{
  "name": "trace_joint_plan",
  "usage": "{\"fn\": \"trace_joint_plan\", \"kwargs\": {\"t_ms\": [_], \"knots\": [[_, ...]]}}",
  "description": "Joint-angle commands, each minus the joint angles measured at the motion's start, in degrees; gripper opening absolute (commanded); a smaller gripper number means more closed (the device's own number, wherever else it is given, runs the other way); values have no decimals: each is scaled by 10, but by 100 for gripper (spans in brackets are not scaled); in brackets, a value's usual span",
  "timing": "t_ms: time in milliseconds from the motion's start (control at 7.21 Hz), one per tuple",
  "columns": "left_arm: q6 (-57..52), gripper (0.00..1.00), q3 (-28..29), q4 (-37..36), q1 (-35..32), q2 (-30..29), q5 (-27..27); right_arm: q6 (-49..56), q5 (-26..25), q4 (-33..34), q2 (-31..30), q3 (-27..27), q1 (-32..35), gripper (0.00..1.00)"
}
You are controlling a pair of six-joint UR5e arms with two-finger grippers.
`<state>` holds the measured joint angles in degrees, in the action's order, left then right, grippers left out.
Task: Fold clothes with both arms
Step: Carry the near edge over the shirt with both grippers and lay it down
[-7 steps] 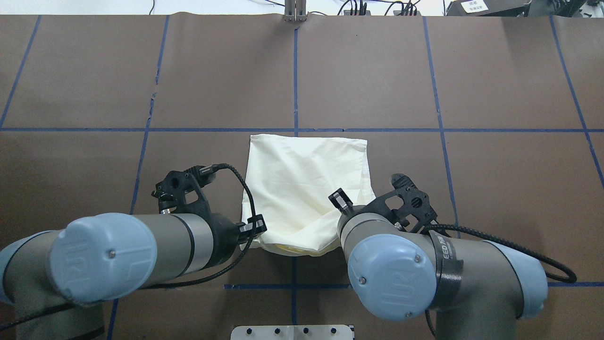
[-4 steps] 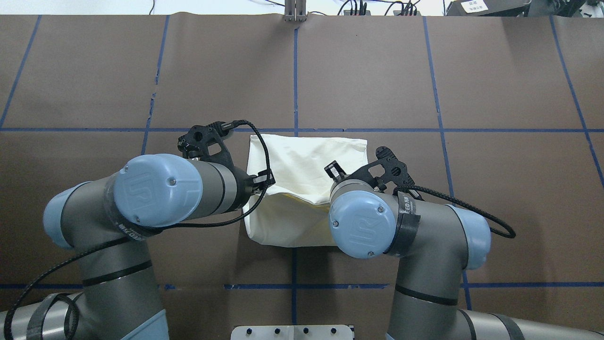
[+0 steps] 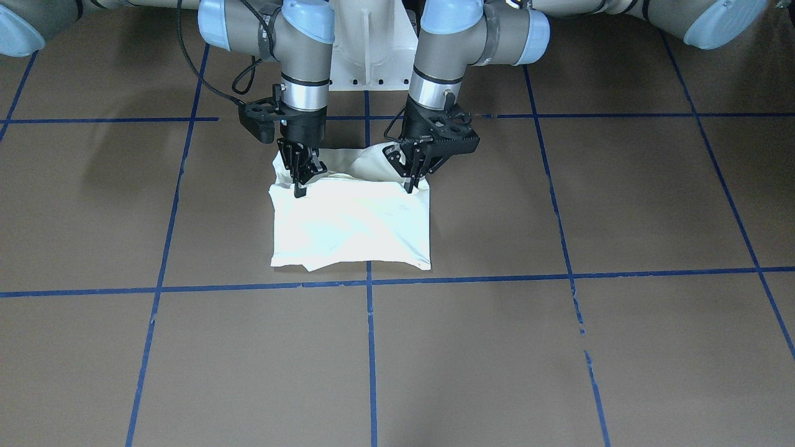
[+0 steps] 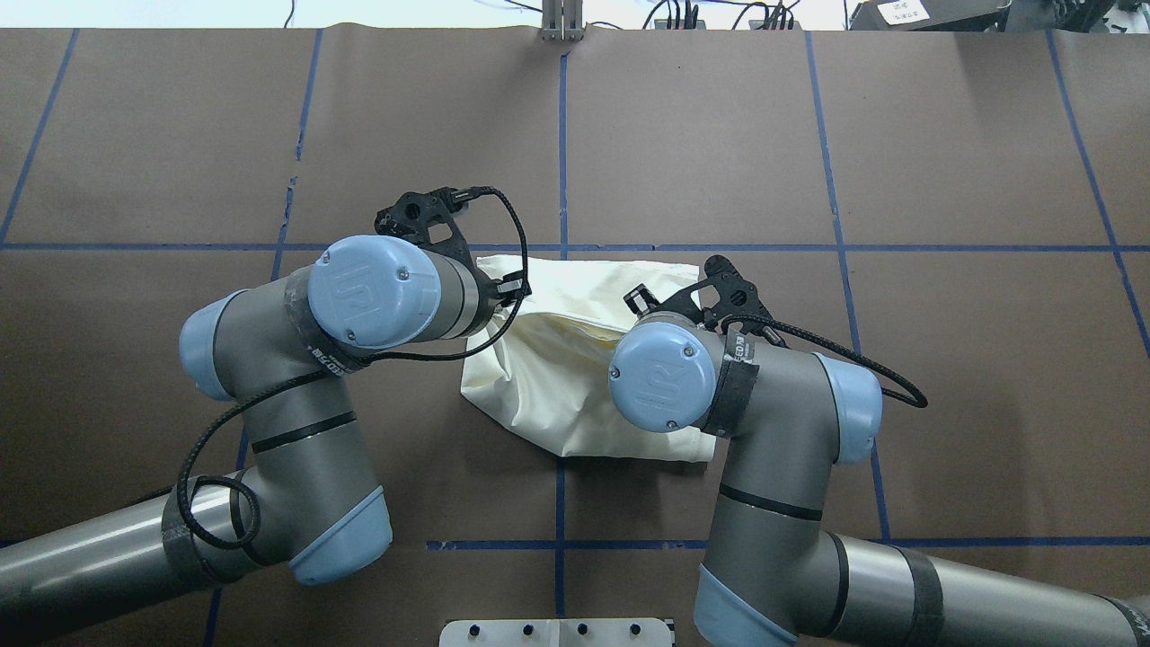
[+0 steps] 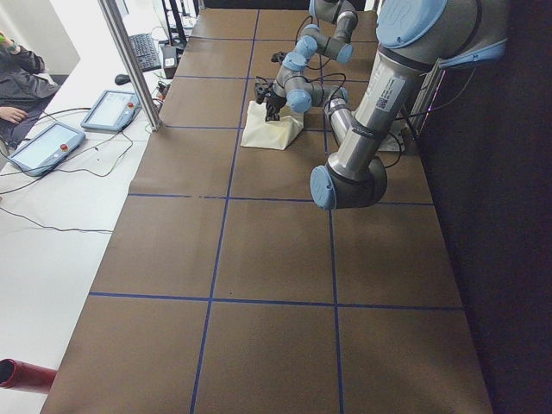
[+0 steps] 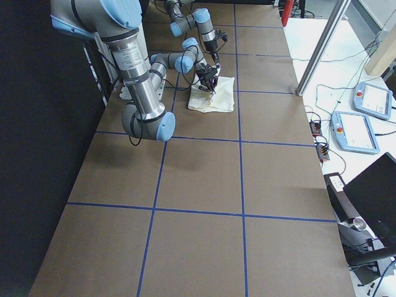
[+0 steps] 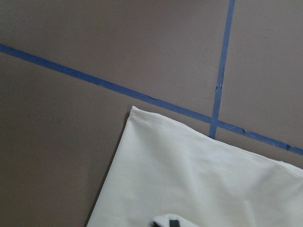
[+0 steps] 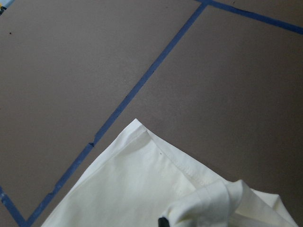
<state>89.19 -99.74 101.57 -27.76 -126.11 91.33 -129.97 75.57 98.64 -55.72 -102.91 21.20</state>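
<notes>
The cream shirt [image 3: 354, 223] lies folded into a rough square on the brown table, with no print showing. It also shows in the overhead view [image 4: 557, 395]. My left gripper [image 3: 412, 182] is shut on a bunched corner of the shirt's edge nearest the robot and holds it lifted over the shirt. My right gripper [image 3: 300, 185] is shut on the other corner of that edge. In the overhead view both grippers are partly hidden under the left arm [image 4: 386, 292] and the right arm [image 4: 665, 377]. Each wrist view shows a far corner of the shirt lying flat on the table [image 7: 189, 179] [image 8: 132, 189].
Blue tape lines [image 3: 367, 282] divide the brown table into squares. The white pedestal base [image 3: 366, 56] stands behind the shirt. A metal post [image 4: 562, 22] stands at the far edge. Teach pendants [image 5: 52, 142] lie off the table.
Both arms have moved away from the base, carrying the shirt's near edge down and over towards its far edge. The lifted cloth now hangs over the middle of the shirt.
</notes>
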Motion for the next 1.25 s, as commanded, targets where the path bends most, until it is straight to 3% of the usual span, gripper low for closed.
{"fn": "trace_joint_plan", "kwargs": {"t_ms": [0,278,694,833,972,1110], "knots": [[-10,0,28,20,-11,-3,-1,8,11,-5,33,50,21,0],[-28,0,51,21,-19,-14,-1,37,21,-82,41,114,41,0],[-30,0,137,86,-22,-30,-3,50,21,-88,54,142,46,0],[-31,0,141,95,-22,-30,-3,65,21,-88,54,142,47,0],[-31,10,141,95,-22,-30,-1,97,21,-88,54,142,48,50],[-55,99,140,95,-22,-28,-1,134,20,-88,55,142,50,99]]}}
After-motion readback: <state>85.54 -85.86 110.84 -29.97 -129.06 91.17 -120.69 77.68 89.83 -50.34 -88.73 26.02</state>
